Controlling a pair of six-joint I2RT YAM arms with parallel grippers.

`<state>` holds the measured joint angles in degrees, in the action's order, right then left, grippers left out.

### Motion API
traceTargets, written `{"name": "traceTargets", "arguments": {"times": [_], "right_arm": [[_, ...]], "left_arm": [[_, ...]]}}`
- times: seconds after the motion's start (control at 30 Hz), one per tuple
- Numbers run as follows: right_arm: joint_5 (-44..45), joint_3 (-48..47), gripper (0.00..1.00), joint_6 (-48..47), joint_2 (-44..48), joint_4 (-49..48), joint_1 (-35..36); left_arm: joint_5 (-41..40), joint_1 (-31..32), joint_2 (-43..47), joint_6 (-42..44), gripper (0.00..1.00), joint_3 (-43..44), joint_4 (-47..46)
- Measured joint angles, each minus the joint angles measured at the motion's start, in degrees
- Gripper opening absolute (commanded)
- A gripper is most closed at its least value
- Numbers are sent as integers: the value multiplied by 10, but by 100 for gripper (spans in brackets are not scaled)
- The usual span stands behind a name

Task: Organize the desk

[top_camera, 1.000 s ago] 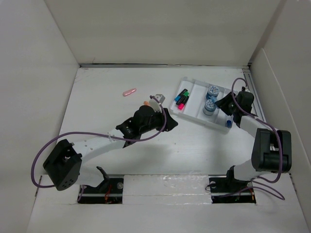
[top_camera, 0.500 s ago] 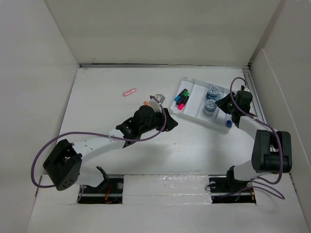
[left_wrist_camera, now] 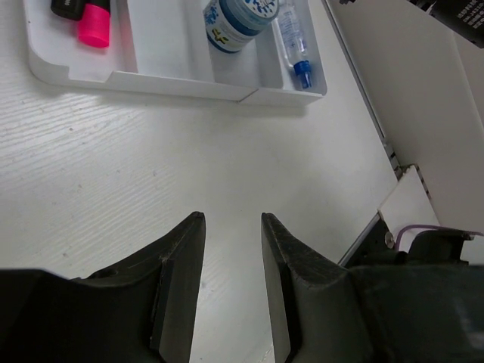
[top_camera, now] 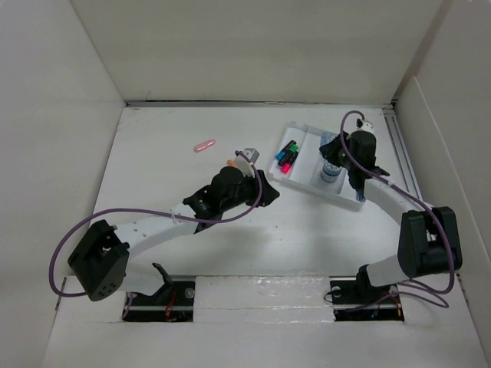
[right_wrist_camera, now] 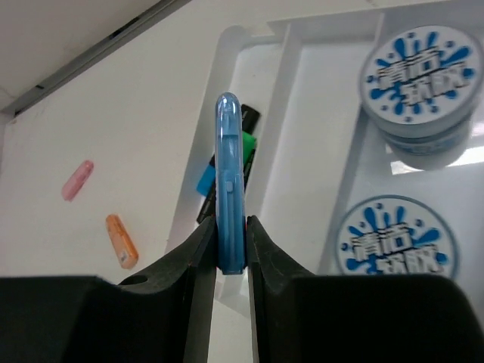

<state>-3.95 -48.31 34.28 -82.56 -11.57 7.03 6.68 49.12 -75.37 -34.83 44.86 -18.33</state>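
Here, your right gripper [right_wrist_camera: 231, 246] pinched a translucent-blue plastic stick [right_wrist_camera: 228, 166] above the white four-compartment tray [right_wrist_camera: 281, 83] — likely to file it; left gripper [left_wrist_camera: 232, 227] hung part-spread, empty, beside that tray, over the matte white desk [top_camera: 153, 169].

The desk [top_camera: 169, 165] and the tray [right_wrist_camera: 318, 136] are matte white. 2 jars [right_wrist_camera: 416, 83] have white lids printed with blue splashes. The markers [top_camera: 286, 156] are black with pink, green and cyan ends. The blue stick [right_wrist_camera: 229, 181] is translucent; a pink stick [right_wrist_camera: 78, 180] and an orange stick [right_wrist_camera: 121, 241] are plain. The left gripper [left_wrist_camera: 232, 280] and the right gripper [right_wrist_camera: 231, 257] are black, and the cables [top_camera: 115, 215] are purple.
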Motion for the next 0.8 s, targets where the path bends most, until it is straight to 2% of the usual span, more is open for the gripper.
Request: {"name": "traceTargets", "arguments": {"times": [0.17,0.23,0.33,0.37,0.4,0.43,0.5,0.53,0.7,0.73,0.8], "right_arm": [[13,-45,19,1,-59,0,51],[27,-52,22,2,-91,0,66],[40,-52,28,6,-108,3,73],[47,-52,34,7,-115,5,75],[53,-52,46,9,-118,8,77],[59,-52,46,11,-120,9,77],[72,-52,56,14,-120,6,80],[76,-52,64,14,-120,5,82],[82,-52,68,13,-120,4,84],[81,-52,66,13,-118,4,84],[81,-49,55,13,-107,5,84]], "left_arm": [[-56,-1,0,-7,32,2,31],[-79,-5,0,-16,38,2,47],[-108,-17,0,-28,43,2,68],[-120,-21,0,-33,44,2,74],[-147,-25,0,-42,47,2,89],[-148,-29,0,-42,47,2,89],[-170,-30,0,-48,48,2,99],[-182,-30,0,-50,48,2,104],[-245,-31,-1,-63,50,5,126],[-255,-34,-4,-66,50,9,130],[-268,-44,-16,-71,49,19,135]]}}
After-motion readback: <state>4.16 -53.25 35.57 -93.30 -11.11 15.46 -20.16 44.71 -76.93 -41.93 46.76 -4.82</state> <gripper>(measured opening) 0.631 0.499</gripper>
